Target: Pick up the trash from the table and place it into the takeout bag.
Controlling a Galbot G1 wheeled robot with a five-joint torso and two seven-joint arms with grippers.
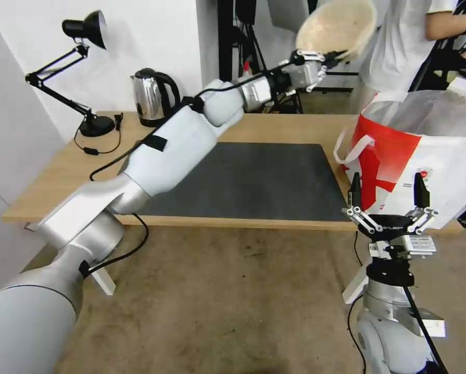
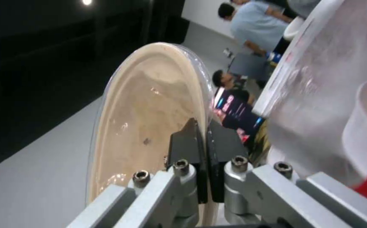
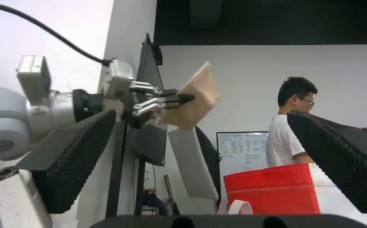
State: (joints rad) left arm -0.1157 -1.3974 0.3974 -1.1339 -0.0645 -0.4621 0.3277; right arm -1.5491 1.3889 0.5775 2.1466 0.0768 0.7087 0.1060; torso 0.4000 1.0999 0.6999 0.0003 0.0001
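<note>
One shallow beige bowl (image 1: 337, 27) is riding high in the air, tipped on its side with its inside facing the head camera, and the left gripper (image 1: 330, 56) is clamping its rim. Up close in the left wrist view, the black fingertips (image 2: 188, 142) are pinching the bowl's edge (image 2: 150, 107) between them, closed tight on it. That long left arm is reaching across the table (image 1: 62, 171) and over the dark grey mat (image 1: 254, 182), with the bowl hanging above and just left of the takeout bag (image 1: 425, 156), whose foil-lined mouth is gaping open at the table's right end. Down low, the right gripper (image 1: 387, 200) is hanging in front of the table's near edge, pointing up, jaws spread wide with nothing between them. Behind, a steel kettle (image 1: 151, 96) and a black desk lamp (image 1: 82, 31) are sitting on the far left of the tabletop.
</note>
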